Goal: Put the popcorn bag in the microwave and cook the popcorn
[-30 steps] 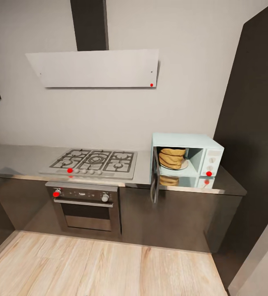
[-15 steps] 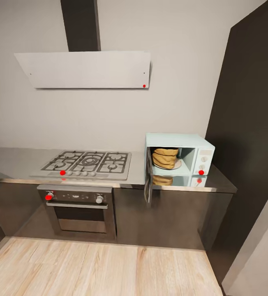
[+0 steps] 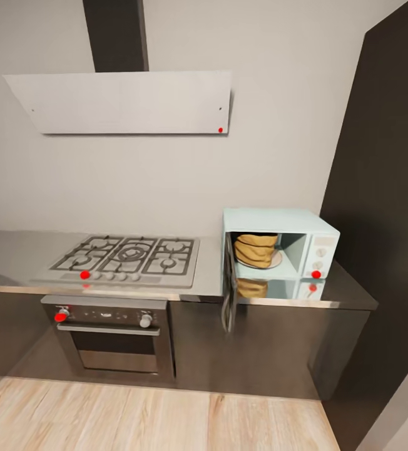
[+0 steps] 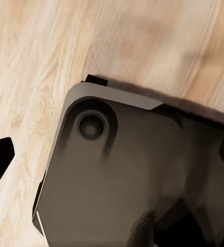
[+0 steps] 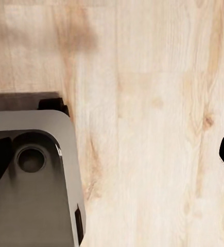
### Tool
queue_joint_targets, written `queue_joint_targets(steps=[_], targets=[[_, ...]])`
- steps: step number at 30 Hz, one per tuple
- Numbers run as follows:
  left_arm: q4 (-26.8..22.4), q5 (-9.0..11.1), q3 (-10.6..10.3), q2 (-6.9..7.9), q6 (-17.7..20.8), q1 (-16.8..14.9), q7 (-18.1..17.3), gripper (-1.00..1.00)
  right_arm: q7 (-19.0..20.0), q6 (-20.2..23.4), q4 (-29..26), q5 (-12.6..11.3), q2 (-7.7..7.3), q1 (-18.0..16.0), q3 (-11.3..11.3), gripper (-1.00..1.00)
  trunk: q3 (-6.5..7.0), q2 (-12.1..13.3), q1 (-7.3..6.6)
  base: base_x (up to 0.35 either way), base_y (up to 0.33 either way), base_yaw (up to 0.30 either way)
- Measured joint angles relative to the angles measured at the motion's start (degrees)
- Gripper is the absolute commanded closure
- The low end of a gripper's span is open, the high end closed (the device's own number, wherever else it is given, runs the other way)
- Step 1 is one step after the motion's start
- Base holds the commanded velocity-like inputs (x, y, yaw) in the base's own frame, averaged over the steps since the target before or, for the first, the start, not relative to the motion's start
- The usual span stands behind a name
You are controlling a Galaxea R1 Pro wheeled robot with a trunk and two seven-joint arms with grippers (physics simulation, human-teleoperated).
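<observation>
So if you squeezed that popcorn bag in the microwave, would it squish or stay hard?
Probably squish: the popcorn bag has wrinkled, sagging sides, so it looks soft like paper. It is squat and sits low inside the open microwave, so it likely would not tip easily. It looks light, though that is only a guess.

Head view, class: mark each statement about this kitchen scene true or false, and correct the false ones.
1. The pale mint-blue boxy microwave has its door swung open. True.
2. The wrinkled tan-yellow popcorn bag lies on the gas hob. False: it sits inside the microwave.
3. The steel gas hob is set into the grey brushed-steel countertop, left of the microwave. True.
4. The black built-in oven has its door open. False: its door is closed.
5. A white slanted hood hangs above the hob. True.
</observation>
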Motion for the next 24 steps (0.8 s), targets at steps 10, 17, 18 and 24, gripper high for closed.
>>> queue_joint_targets(steps=[10,17,18,24], targets=[[-0.23,-0.15,0.02,0.03,-0.37,0.0,-0.28,-1.0,0.0,0.02,0.0,0.14,0.18,0.0,0.23,-1.0,0.0,0.01,0.03,0.085,0.0,0.0],[-13.12,-0.26,0.06,1.04,-0.03,-0.04,-0.12,-1.0,0.0,-0.5,0.0,0.09,0.3,0.0,0.23,-1.0,0.01,0.01,0.03,0.0,0.0,0.0],[-15.81,-0.34,0.1,1.09,0.15,-0.02,-0.11,-1.0,0.0,-0.51,0.0,0.08,0.3,0.0,0.23,-1.0,0.01,0.01,0.03,0.0,0.0,0.0],[-37.64,-0.72,0.08,1.19,9.78,-0.24,-0.03,-1.0,0.03,-0.55,0.0,0.09,0.44,0.0,0.23,-1.0,0.02,0.02,0.03,0.0,0.0,0.0]])
